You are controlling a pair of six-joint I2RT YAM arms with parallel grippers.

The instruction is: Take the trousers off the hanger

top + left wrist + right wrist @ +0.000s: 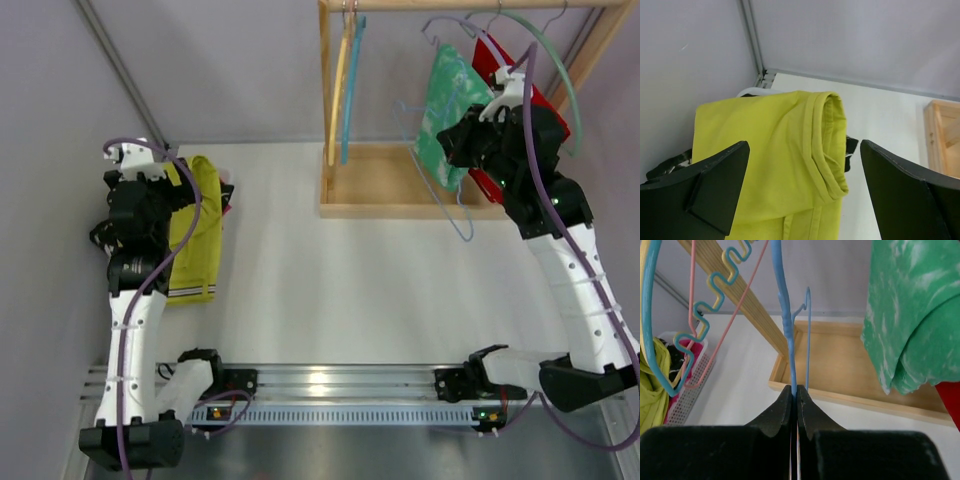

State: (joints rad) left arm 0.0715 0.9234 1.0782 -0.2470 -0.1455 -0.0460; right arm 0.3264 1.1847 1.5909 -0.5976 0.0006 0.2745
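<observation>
Three trousers: yellow (200, 225), green (450, 100), red (490, 55); left gripper (805, 144) spread, right gripper (795, 390) clamping blue hanger (784, 315).

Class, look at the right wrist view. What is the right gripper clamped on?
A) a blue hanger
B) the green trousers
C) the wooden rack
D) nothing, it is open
A: the right gripper has its jaws shut together on the blue hanger, while the green trousers hang off to the side.
</observation>
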